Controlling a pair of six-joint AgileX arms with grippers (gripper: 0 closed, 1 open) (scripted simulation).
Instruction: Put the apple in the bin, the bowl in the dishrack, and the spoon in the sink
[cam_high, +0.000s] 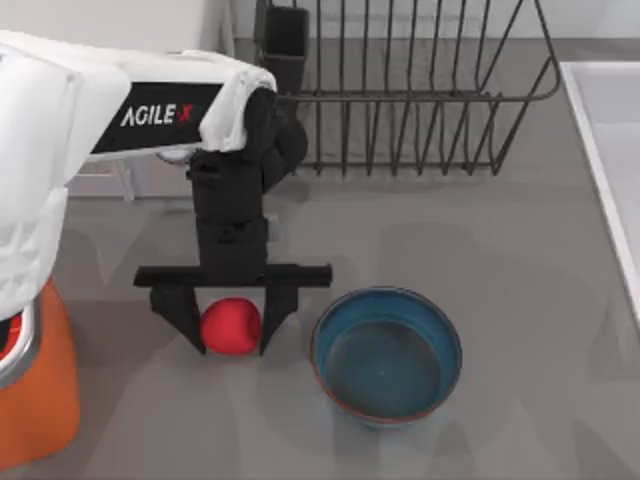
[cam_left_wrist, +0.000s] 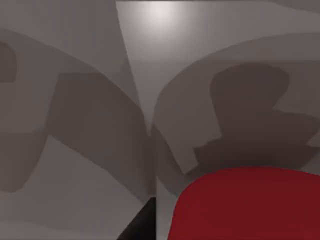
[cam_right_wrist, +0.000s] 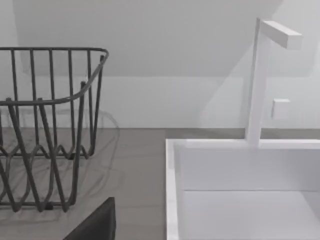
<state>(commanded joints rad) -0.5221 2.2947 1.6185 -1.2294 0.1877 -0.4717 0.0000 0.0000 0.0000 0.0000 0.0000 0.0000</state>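
Apple (cam_high: 231, 326) on table (cam_high: 520, 250) between left gripper (cam_high: 232, 335) fingers, jaws wide around it, contact unclear. Bowl (cam_high: 386, 356) just right of it. Bin (cam_high: 35, 385) left edge, dishrack (cam_high: 400, 85) behind, sink (cam_high: 605, 130) right.

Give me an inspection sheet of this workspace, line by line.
Surface: grey table, shadowed.
Job's things: apple on the table between the left gripper's fingers; bowl upright to its right, apart from it; bin at the left edge; dishrack at the back; sink at the right; spoon nothing seen.
Clutter: nothing seen.
Grippers: left gripper down around the apple, fingers straddling it, grip unclear.
Cables: nothing seen.
Surroundings: white tap at the sink, pale wall behind.
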